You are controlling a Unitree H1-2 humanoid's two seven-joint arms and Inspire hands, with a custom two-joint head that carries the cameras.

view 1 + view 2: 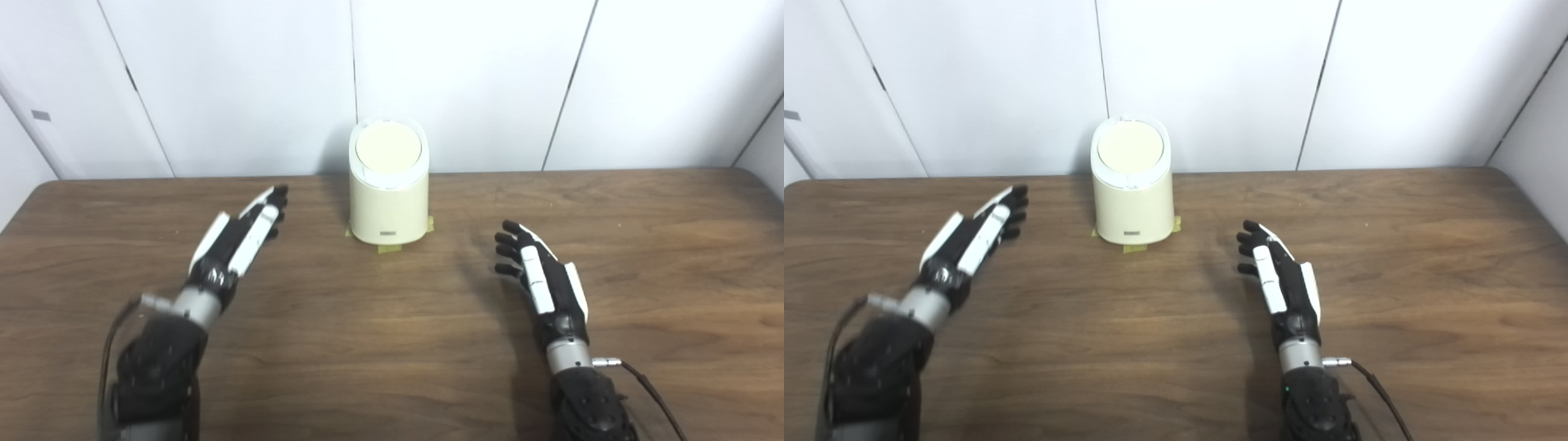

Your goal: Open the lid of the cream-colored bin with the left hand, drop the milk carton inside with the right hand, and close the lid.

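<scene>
The bin point(388, 184) stood at 12 o'clock on the bench point(643, 245), near its far edge, with the lid point(388, 146) shut flat on top. The left hand point(239, 239) lay at 9 o'clock of the bin and the right hand point(542, 275) at 4 o'clock, both spread, holding nothing, well apart from it.

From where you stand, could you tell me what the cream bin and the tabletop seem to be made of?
The cream bin looks like smooth moulded plastic with a faint sheen and rounded edges. The tabletop shows brown wood grain with a flat matte finish, possibly laminate rather than solid wood.
</scene>
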